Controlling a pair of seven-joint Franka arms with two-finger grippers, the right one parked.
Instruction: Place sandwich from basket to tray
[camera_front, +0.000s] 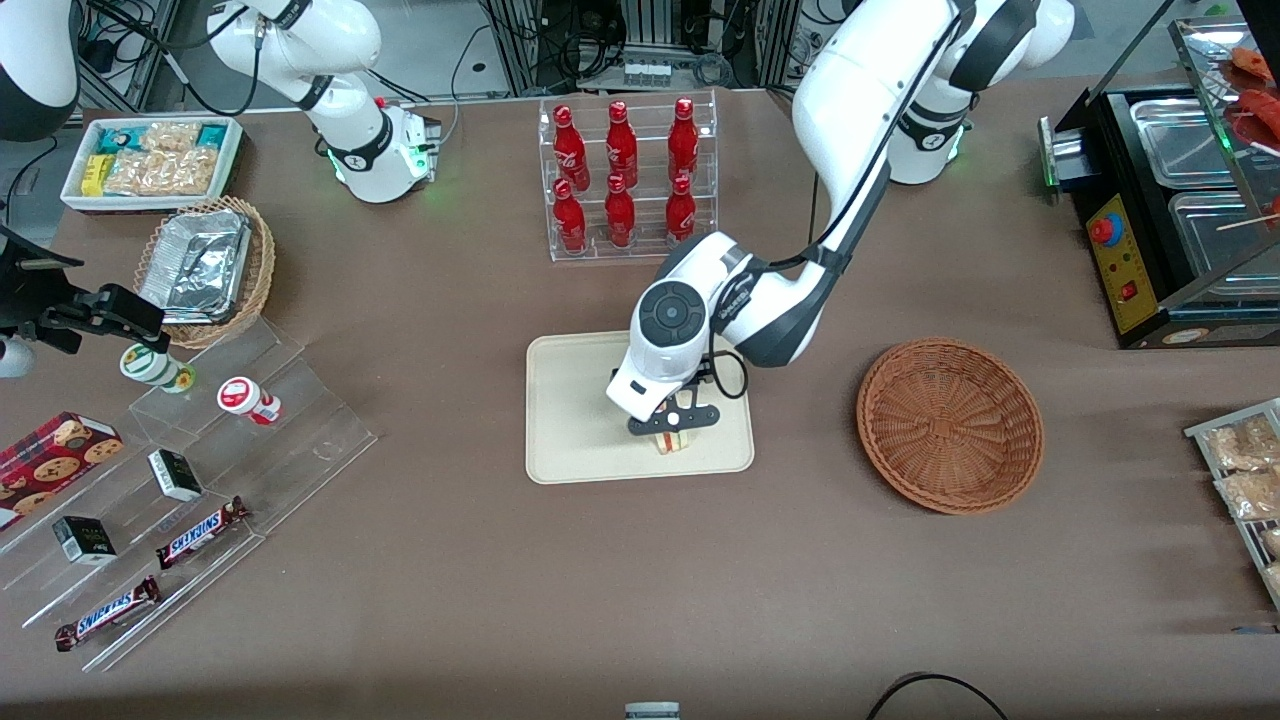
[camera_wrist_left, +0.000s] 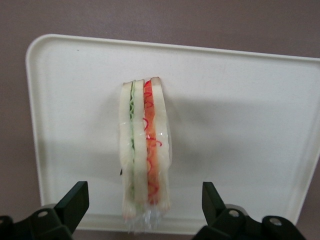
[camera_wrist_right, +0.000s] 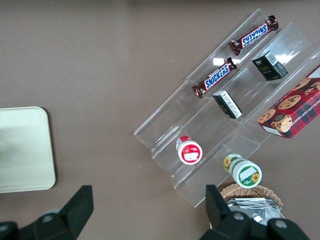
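Observation:
The sandwich (camera_front: 676, 441), pale bread with red, orange and green layers, stands on its edge on the cream tray (camera_front: 570, 400), near the tray's middle. My left gripper (camera_front: 673, 428) hangs right over it, open, with one finger on each side and a gap to both. In the left wrist view the sandwich (camera_wrist_left: 145, 150) lies on the tray (camera_wrist_left: 240, 125) between the two black fingertips (camera_wrist_left: 77, 195), which do not touch it. The reddish-brown basket (camera_front: 950, 425) sits empty beside the tray, toward the working arm's end. The tray's corner shows in the right wrist view (camera_wrist_right: 25, 150).
A clear rack of red bottles (camera_front: 625, 180) stands farther from the front camera than the tray. A stepped acrylic shelf with snacks (camera_front: 200, 470), a tan basket of foil containers (camera_front: 205, 270) and a white snack bin (camera_front: 150, 160) lie toward the parked arm's end. A black food warmer (camera_front: 1170, 220) stands toward the working arm's end.

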